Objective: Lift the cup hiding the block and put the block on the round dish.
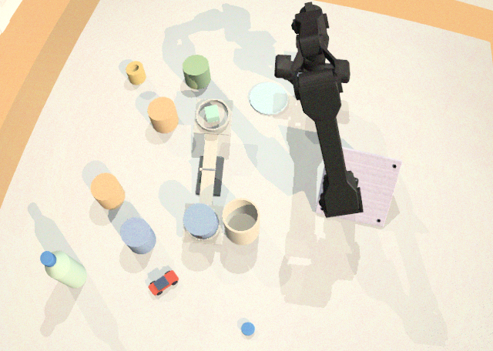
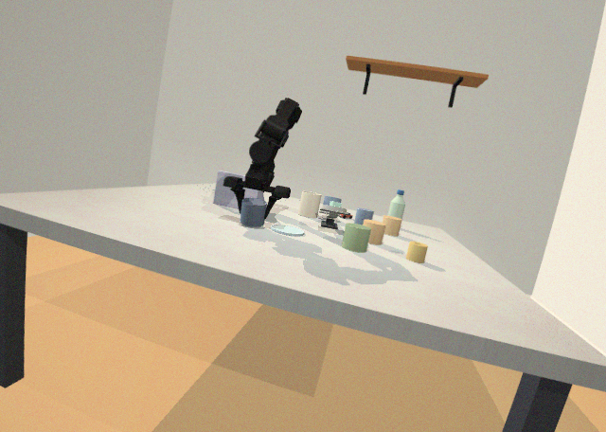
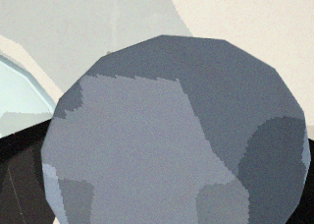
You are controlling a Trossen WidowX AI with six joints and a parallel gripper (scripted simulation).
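Note:
My gripper [image 2: 253,215] is shut on a blue cup [image 2: 253,212] [image 3: 147,136], held upright low at the table beside the round dish; whether its rim touches the table cannot be told. In the top view the arm hides it. The pale blue dish [image 1: 263,96] [image 2: 287,230] [image 3: 17,96] has nothing on it. The mint green block [image 1: 212,114] [image 2: 335,204] sits uncovered in the ring on one end of the balance [image 1: 210,144]. The other blue cup [image 1: 201,220] [image 2: 332,200] stands on the balance's far end.
A green cylinder [image 1: 196,72] [image 2: 355,237] and orange cylinder [image 1: 162,115] stand near the block's end. A beige open cup [image 1: 241,232] [image 2: 310,205] stands close to the balance's blue cup. A pink board [image 1: 376,188] [image 2: 224,189] is by the arm's base. A bottle [image 1: 67,269] stands farther off.

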